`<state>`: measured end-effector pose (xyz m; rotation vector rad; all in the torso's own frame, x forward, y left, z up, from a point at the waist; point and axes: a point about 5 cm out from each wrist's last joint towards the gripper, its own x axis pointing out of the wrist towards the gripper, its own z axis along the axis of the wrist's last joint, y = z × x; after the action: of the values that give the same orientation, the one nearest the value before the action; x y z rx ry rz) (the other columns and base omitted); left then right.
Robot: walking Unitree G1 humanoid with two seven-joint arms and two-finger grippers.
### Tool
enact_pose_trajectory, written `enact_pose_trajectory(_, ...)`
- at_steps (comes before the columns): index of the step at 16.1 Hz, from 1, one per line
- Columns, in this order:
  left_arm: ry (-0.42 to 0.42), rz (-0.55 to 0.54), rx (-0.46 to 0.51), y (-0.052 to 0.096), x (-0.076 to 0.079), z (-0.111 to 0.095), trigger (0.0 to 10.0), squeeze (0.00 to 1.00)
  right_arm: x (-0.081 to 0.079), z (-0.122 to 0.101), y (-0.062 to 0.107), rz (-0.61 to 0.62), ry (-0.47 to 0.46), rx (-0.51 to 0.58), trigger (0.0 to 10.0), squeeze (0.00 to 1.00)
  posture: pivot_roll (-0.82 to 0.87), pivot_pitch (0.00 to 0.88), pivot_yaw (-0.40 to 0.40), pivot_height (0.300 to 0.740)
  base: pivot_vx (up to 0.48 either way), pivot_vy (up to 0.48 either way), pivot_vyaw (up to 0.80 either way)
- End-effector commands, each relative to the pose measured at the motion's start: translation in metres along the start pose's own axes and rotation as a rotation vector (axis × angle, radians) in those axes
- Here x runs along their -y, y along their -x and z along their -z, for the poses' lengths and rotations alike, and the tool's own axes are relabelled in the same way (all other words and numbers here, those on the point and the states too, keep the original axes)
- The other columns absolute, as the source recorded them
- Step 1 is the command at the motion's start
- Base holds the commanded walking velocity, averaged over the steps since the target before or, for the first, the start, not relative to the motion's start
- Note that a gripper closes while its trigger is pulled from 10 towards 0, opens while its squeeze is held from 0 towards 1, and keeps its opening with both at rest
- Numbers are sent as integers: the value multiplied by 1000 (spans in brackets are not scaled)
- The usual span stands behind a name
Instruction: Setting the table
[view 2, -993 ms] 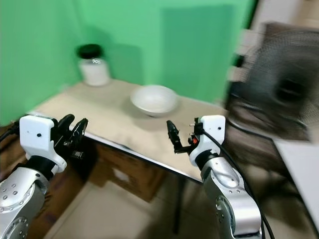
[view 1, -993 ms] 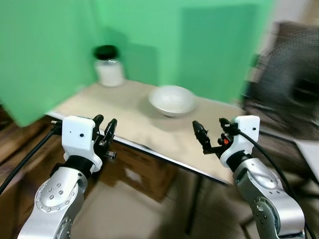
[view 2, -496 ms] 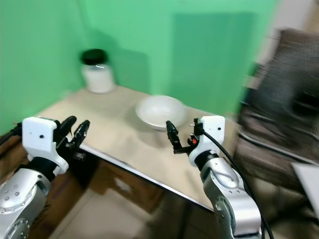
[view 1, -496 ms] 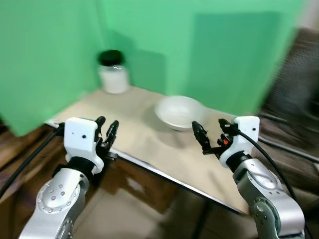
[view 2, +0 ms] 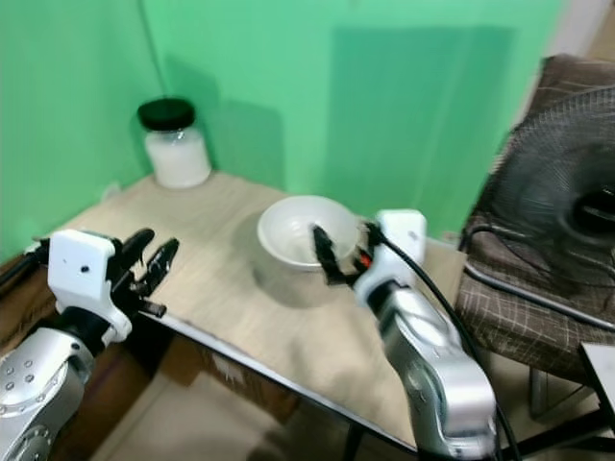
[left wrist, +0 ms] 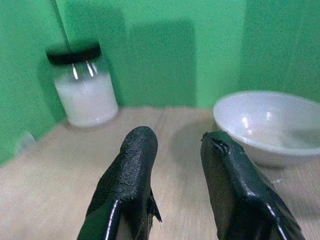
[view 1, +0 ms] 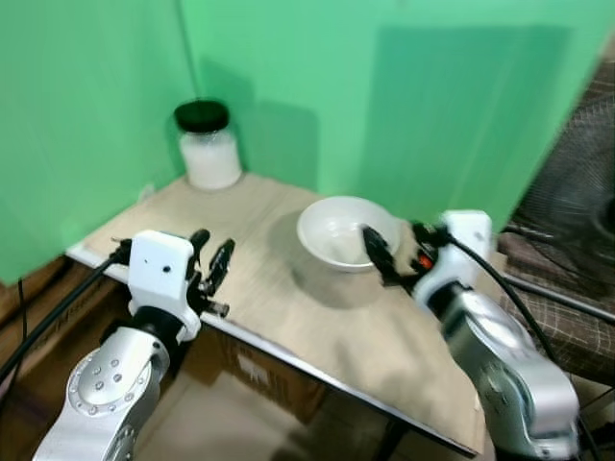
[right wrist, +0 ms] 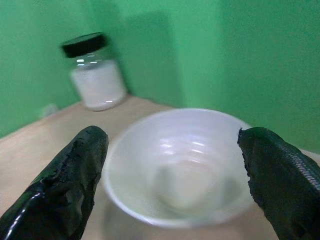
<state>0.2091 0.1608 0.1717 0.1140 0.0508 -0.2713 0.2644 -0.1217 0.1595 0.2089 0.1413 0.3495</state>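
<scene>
- A white bowl [view 1: 337, 233] sits on a beige table [view 1: 279, 288], toward the far edge and nearer the right end, empty as seen from the right wrist view.
- The right gripper [view 1: 392, 252] hovers well above the table, short of the bowl, its two black fingers [right wrist: 70, 185] spread wide, one to each side of the bowl in the wrist view.
- The left gripper [view 1: 211, 261] hovers over the table's near-left edge, well apart from the bowl, its fingers [left wrist: 127, 175] parted with nothing between them.
- A glass jar [view 1: 208, 146] with a black lid and white contents stands at the far-left corner, against the green backdrop [view 1: 404, 86].
- A black fan [view 2: 567, 206] and a plaid-covered seat [view 2: 509, 317] stand beyond the table's right end.
</scene>
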Motion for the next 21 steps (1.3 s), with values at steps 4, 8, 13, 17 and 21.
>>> enact_pose_trajectory(4, -7, 96, -5, 1, 8, 0, 10000, 0, 7, -6, -17, 27, -32, -63, 10000, 1000, -39, 0, 6, 740, 0, 0, 0)
enact_pose_trajectory(8, -28, 206, -70, 6, 11, 8, 10000, 0, 23, -12, -46, 108, -87, -154, 10000, 1000, -40, 0, 4, 740, 0, 0, 0)
enact_pose_trajectory(13, -44, 237, -99, 9, 10, 13, 10000, 0, 48, -28, -72, 275, -145, -157, 10000, 1000, -35, 0, -6, 740, 0, 0, 0)
enact_pose_trajectory(17, -33, 269, -105, 12, 14, 14, 10000, 0, 62, -13, -75, 341, -166, -297, 10000, 0, -32, 0, -10, 740, 0, 0, 0)
enact_pose_trajectory(21, -19, 344, -87, 16, 21, 11, 10000, 0, 62, 4, -73, 339, -309, -417, 2353, 0, -39, 3, -3, 740, 0, 0, 0)
